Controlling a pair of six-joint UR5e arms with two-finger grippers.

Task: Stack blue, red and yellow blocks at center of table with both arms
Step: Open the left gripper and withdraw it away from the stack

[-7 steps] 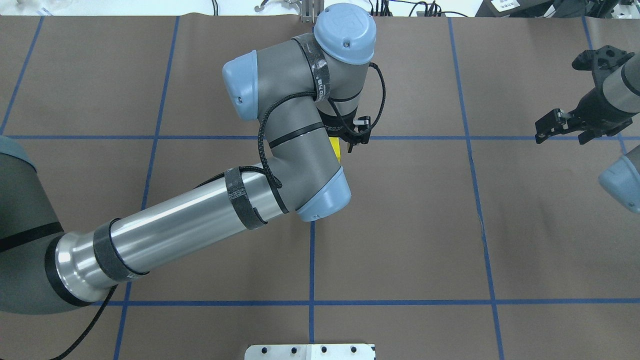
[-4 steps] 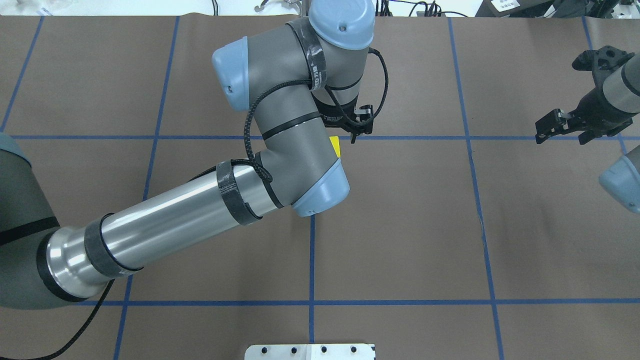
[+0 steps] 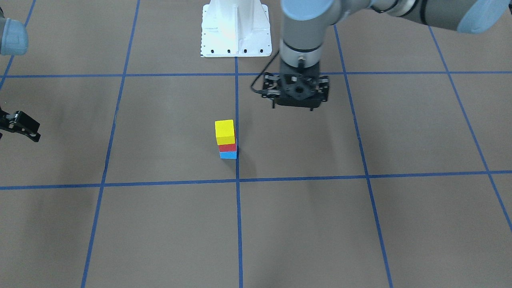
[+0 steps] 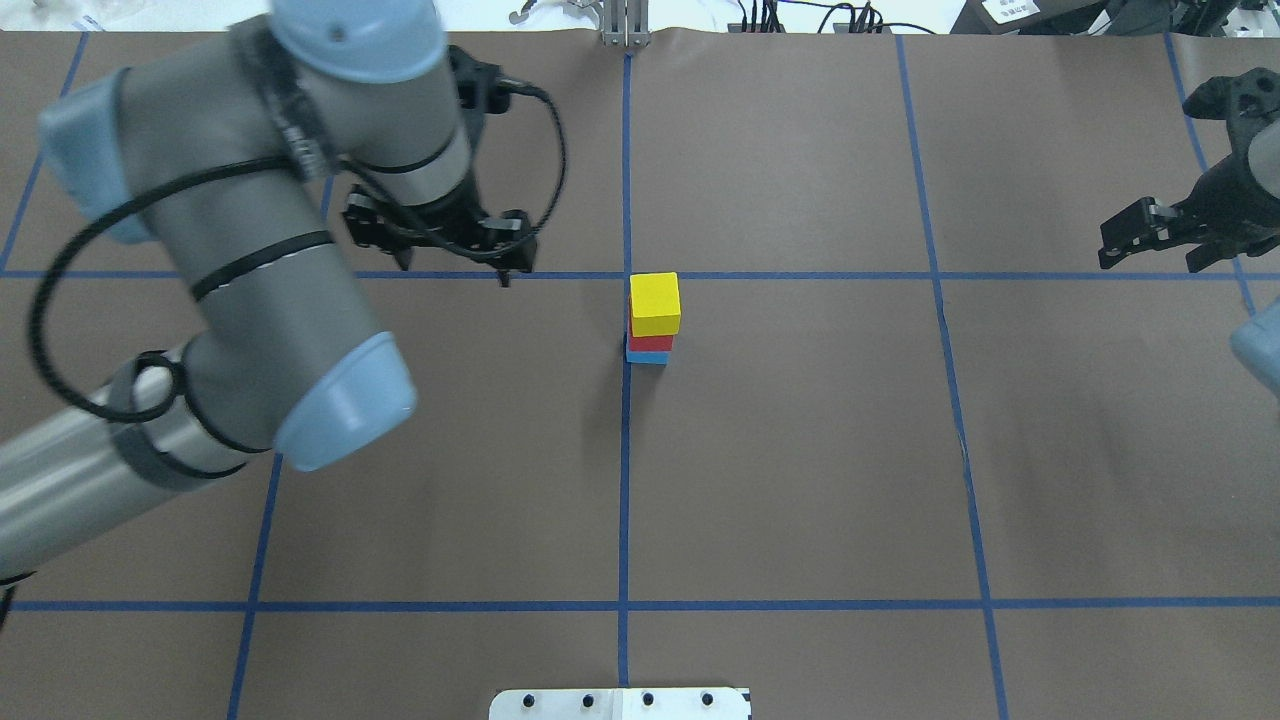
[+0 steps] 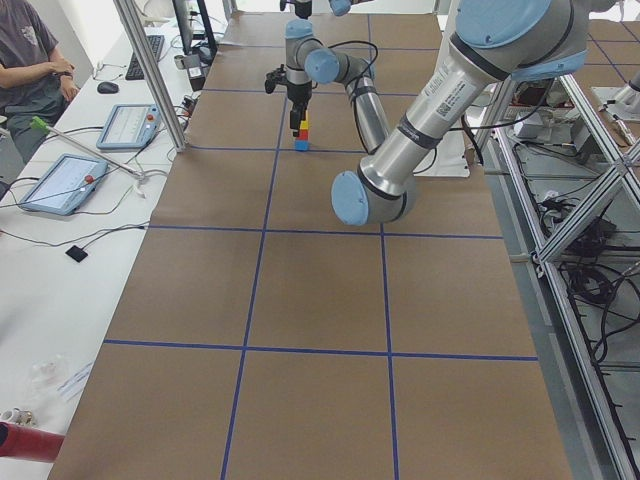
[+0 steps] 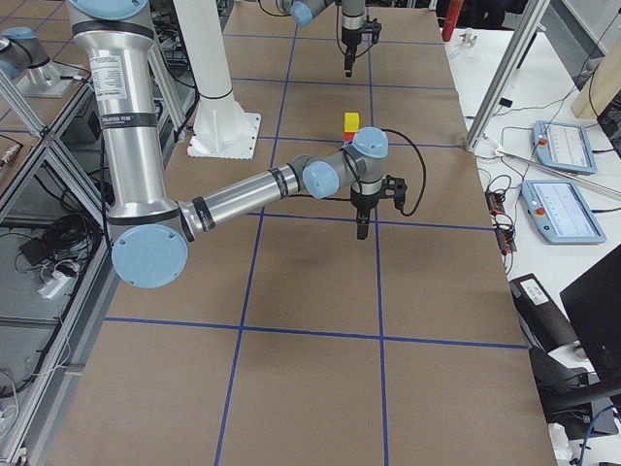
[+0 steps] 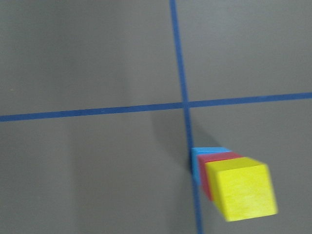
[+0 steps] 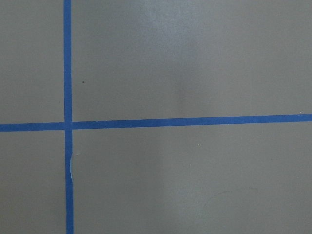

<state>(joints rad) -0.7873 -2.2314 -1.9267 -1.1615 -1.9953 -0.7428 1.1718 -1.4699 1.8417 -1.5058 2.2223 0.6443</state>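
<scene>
White pedestal (image 3: 235, 28); tablet (image 5: 60, 183) (on side desk); seated person (image 5: 25, 60).

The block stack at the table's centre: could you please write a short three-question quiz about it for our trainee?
1. Order from bottom to top: yellow block, blue block, red block.
2. True or false: the left gripper is gripping the yellow block.
3. How many blocks touch the table? A. one B. two C. three

Key
1. Blue block, red block, yellow block.
2. False: it is open and off to the side of the stack.
3. A: only the blue block.
</scene>
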